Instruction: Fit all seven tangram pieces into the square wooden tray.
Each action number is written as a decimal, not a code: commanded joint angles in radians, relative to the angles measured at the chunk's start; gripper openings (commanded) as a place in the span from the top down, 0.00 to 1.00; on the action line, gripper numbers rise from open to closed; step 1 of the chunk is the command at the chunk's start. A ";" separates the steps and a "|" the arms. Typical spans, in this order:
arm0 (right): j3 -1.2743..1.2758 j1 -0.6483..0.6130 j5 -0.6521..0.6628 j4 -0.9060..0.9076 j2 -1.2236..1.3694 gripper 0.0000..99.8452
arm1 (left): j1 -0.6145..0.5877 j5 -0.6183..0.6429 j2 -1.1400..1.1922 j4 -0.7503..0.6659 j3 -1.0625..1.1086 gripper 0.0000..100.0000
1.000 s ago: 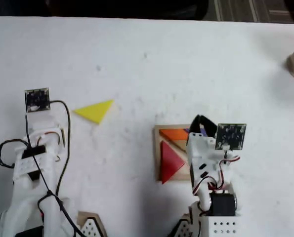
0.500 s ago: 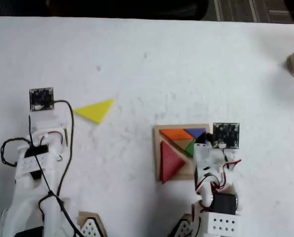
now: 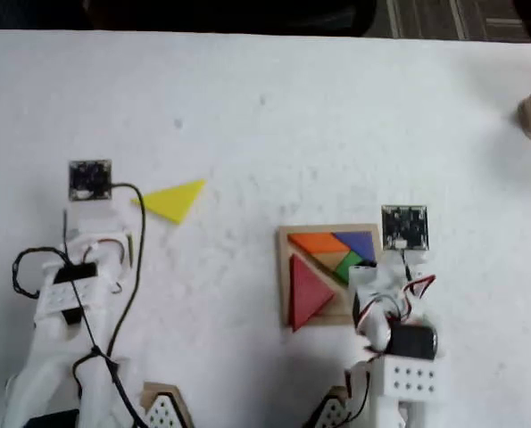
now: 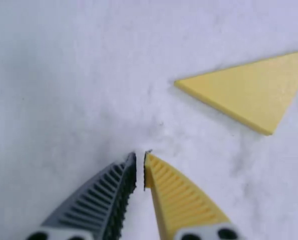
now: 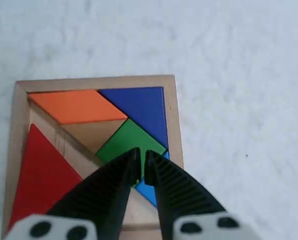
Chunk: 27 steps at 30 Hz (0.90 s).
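Tabletop (image 3: 247, 98), white, read from the left edge across. First the left gripper (image 4: 140, 159): fingers pressed together, tips all but touching, holding nothing, low over bare surface. Over the last second its arm has crept sideways toward the yellow triangle (image 3: 172, 199). The wrist view now puts that piece just beside the fingertips, not touching. It lies flat, well apart from the square wooden tray (image 3: 283, 272), and is the one piece seen outside it.

Tray sits right of centre. Inside:
- red triangle (image 3: 307, 290) along the left side
- orange parallelogram (image 3: 316, 242) and blue triangle (image 3: 360, 242) along the far edge
- green square (image 3: 348, 264) tucked below those two

A small brown triangle lies between orange and green, and bare wood shows in a strip beside the red.

Then the right gripper (image 5: 141, 159): closed, empty, hovering over the tray by the green square. A second ago this arm covered much of the tray. It has drawn back toward its base, uncovering the pieces.

Reading: right arm's placement looks finished, and the turn passes to the left arm. Task incomplete, since the yellow is still out and gaps remain. The left gripper must open before it can take the triangle's thin edge.
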 commanded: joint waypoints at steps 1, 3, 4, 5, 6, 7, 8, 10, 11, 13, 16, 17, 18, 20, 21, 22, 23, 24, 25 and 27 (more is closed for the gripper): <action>-0.091 -0.010 0.015 -0.005 0.168 0.98 | 0.041 0.011 -0.036 -0.029 -0.005 0.94; -0.098 -0.013 0.017 -0.005 0.208 0.98 | 0.041 0.011 -0.036 -0.029 -0.005 0.94; -0.098 -0.018 0.017 -0.005 0.213 0.98 | 0.042 0.011 -0.035 -0.029 -0.006 0.94; -0.098 -0.030 0.017 -0.004 0.213 0.98 | 0.042 0.011 -0.031 -0.029 -0.008 0.94; -0.097 -0.044 0.017 -0.002 0.213 0.98 | 0.042 0.011 -0.031 -0.029 -0.008 0.94; -0.094 -0.058 0.017 -0.002 0.219 0.98 | 0.042 0.011 -0.031 -0.029 -0.009 0.94; -0.092 -0.071 0.017 0.001 0.222 0.98 | 0.042 0.011 -0.031 -0.029 -0.009 0.94; -0.092 -0.081 0.017 0.002 0.223 0.98 | 0.045 0.011 -0.031 -0.029 -0.009 0.94; -0.091 -0.082 0.017 0.002 0.223 0.98 | 0.050 0.011 -0.031 -0.029 -0.009 0.94; -0.084 -0.084 0.017 0.002 0.223 0.98 | 0.053 0.011 -0.031 -0.029 -0.009 0.94; -0.083 -0.088 0.017 0.002 0.223 0.98 | 0.054 0.011 -0.031 -0.029 -0.009 0.94; -0.081 -0.090 0.017 0.002 0.223 0.98 | 0.058 0.011 -0.030 -0.029 -0.009 0.94; -0.081 -0.091 0.017 0.002 0.223 0.98 | 0.059 0.011 -0.030 -0.029 -0.008 0.94; -0.081 -0.111 0.017 0.005 0.223 0.98 | 0.064 0.011 -0.030 -0.029 -0.006 0.94; -0.081 -0.120 0.017 0.012 0.223 0.98 | 0.064 0.011 -0.030 -0.029 -0.006 0.94; -0.084 -0.125 0.017 0.021 0.223 0.98 | 0.064 0.011 -0.030 -0.029 -0.006 0.94; -0.087 -0.128 0.017 0.025 0.223 0.98 | 0.064 0.011 -0.030 -0.029 -0.006 0.94; -0.089 -0.128 0.017 0.025 0.223 0.98 | 0.064 0.011 -0.030 -0.029 -0.006 0.94; -0.089 -0.128 0.017 0.025 0.223 0.98 | 0.062 0.011 -0.030 -0.029 -0.006 0.94; -0.095 -0.128 0.017 0.027 0.223 0.98 | 0.062 0.011 -0.030 -0.029 -0.005 0.94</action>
